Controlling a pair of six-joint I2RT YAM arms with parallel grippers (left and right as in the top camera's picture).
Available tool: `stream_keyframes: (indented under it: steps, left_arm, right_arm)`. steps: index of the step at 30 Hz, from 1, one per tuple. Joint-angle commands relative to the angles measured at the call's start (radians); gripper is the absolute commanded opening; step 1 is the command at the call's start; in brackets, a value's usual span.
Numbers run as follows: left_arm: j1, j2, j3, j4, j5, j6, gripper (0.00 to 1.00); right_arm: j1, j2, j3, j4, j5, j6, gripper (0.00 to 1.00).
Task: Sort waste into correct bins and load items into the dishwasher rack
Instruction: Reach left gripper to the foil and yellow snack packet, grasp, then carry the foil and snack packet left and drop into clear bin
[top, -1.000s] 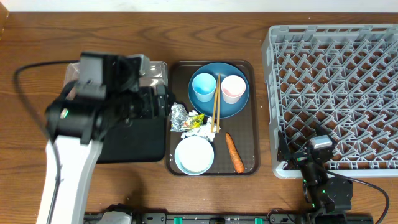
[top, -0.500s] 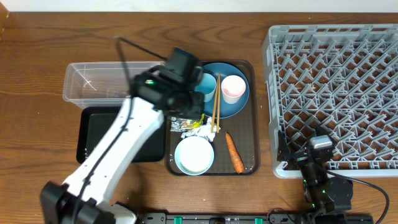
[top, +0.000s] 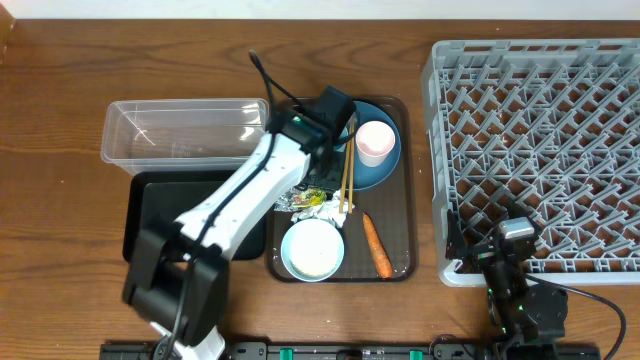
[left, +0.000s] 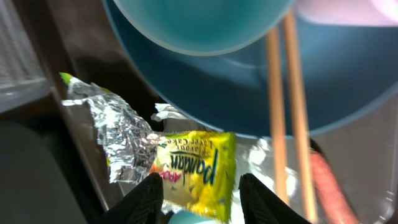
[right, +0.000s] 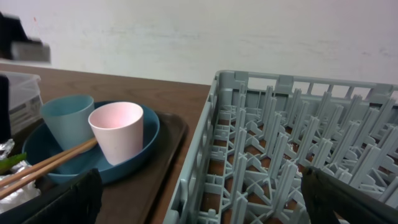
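My left gripper (top: 322, 140) is open and empty, low over the brown tray; its fingers (left: 205, 200) are above the crumpled silver foil wrapper (left: 118, 134) with its yellow label. The arm hides the light-blue cup from overhead; the cup shows in the left wrist view (left: 199, 25) on the dark-blue plate (top: 385, 172). The pale-pink cup (top: 374, 143) and chopsticks (top: 347, 185) also rest on the plate. White tissue wads (top: 322, 209), the white bowl (top: 312, 250) and the carrot (top: 376, 245) lie nearer. My right gripper (right: 205, 208) is open and empty at the grey rack's (top: 540, 150) front-left corner.
The clear tub (top: 180, 130) stands left of the brown tray (top: 403, 262), with the black tray (top: 150, 215) in front of it. The left arm crosses over the black tray's right side. The rack fills the right of the table.
My left arm has swung right, from above the tub and black tray to over the brown tray, and now sits above the foil wrapper. The right arm has not moved.
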Motion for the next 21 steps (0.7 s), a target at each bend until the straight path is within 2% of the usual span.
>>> stream_keyframes:
  steps: [1, 21]
  left_arm:
    - [0.001, 0.031, -0.008, 0.001, -0.026, -0.027, 0.43]
    - [-0.057, 0.045, -0.021, -0.021, -0.023, -0.027, 0.44]
  right_arm:
    - [-0.006, -0.004, -0.002, -0.003, -0.001, -0.004, 0.99]
    - [-0.006, -0.004, -0.002, -0.003, -0.002, -0.004, 0.99]
